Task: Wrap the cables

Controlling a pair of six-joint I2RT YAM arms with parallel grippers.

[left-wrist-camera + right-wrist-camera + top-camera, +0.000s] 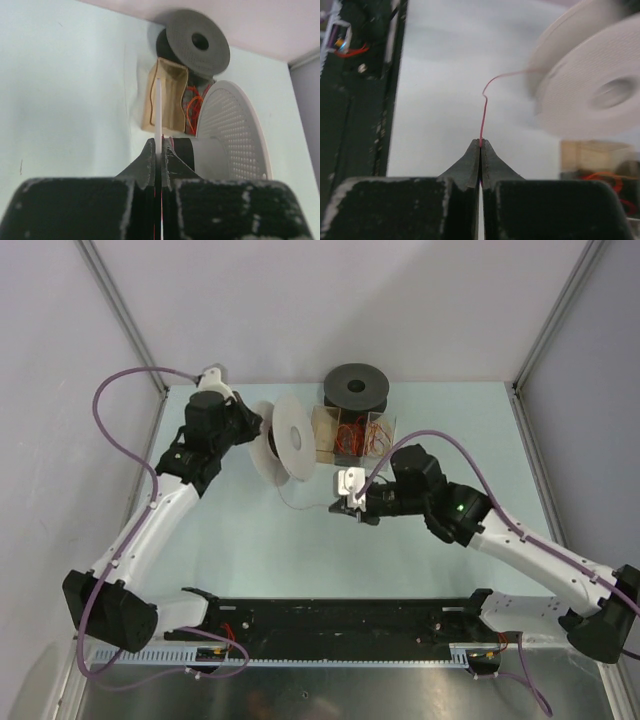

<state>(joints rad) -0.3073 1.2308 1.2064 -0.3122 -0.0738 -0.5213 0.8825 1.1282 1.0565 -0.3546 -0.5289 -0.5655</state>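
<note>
The pale worktop (250,560) carries a long black rail (350,620) along its near edge, well apart from the action. Toward the back, the white spool (292,438) lies with its axis roughly level, running left to right. The left end effector (160,150) is pinched shut on the thin rim of one flange. Just beyond the spool stand a black spool (355,388) and a clear box (352,435) of tangled red wire, which crowd that side.

The right end effector (481,145) is nearer the loose line, its jaws closed on the cable (483,110). From there the cable runs ahead, then bends off toward the white spool. In the top view it sags in a slack curve to the left, between end effector and spool. Winding likely depends on taking up that slack first, while keeping clear of the box.
</note>
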